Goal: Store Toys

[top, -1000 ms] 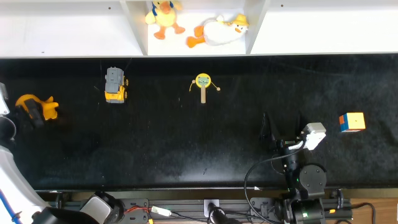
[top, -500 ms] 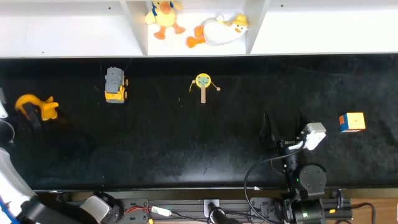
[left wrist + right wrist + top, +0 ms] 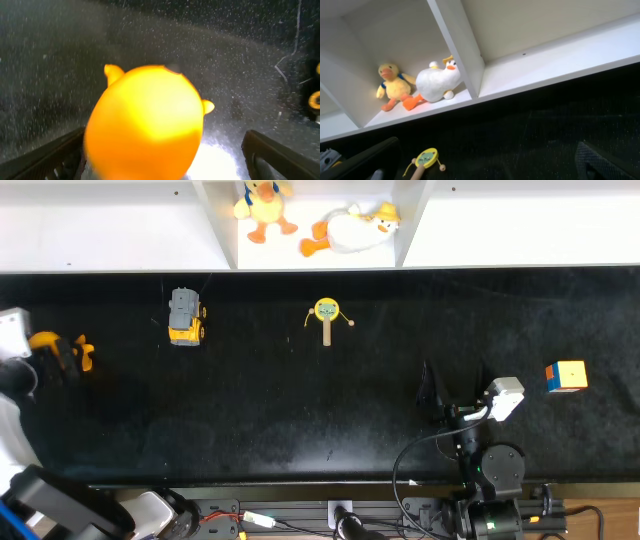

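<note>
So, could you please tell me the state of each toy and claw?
Left claw: open, astride orange toy.
Right claw: open, empty.
Yellow duck: shelved, sitting upright.
White duck: shelved, lying down.
Truck: on table, unstored.
Rattle: on table, unstored.
Cube: on table, unstored.

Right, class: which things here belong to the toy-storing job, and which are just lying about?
Job: orange toy, toy truck, rattle drum, colour cube, yellow duck, white duck, shelf, left end effector.
Lying about: loose cables.
</note>
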Available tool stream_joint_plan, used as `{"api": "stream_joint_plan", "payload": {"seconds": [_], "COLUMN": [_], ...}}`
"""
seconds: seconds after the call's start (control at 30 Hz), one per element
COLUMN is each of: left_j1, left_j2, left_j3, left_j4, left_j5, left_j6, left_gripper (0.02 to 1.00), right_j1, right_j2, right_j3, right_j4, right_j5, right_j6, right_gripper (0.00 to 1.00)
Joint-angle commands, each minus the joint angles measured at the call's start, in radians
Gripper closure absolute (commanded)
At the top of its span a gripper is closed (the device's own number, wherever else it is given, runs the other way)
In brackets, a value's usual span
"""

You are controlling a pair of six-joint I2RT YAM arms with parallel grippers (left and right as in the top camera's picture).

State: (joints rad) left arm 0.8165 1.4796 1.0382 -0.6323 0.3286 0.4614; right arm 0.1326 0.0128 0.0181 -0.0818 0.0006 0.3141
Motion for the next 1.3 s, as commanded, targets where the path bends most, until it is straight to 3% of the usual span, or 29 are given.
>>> {"api": "stream_joint_plan", "payload": {"seconds": [0.03,0.23,0.43,0.8,1.3], "left_j1": [-0.04,-0.044,-0.043,-0.043,-0.109], "left_j2": [0.006,0.006,0.006,0.006,-0.056], "left_j3": [-0.003,-0.003,-0.003,-0.003,0.197], "left_j4": [0.029,0.027,0.021,0.035,-0.004], "left_j5": [-0.083,-0.11,-0.151,-0.147,-0.031], "left_j6": [0.037,0.037,0.036,0.0,-0.051], "left_gripper": [0.051,0.108,0.235,0.643,0.787], "right_j1": [0.005,0.005,0.005,0.005,0.005], "right_j2": [-0.009,-0.009,-0.009,-0.009,-0.009], "right_j3": [-0.014,-0.014,-0.014,-0.014,-0.014], "right_j4": [0.005,0.005,0.005,0.005,0.005], "right_j5": [0.004,0.004,0.004,0.004,0.004], "right_j6": [0.004,0.004,0.004,0.004,0.004], "right_gripper": [0.005,0.007,0.005,0.005,0.007]}}
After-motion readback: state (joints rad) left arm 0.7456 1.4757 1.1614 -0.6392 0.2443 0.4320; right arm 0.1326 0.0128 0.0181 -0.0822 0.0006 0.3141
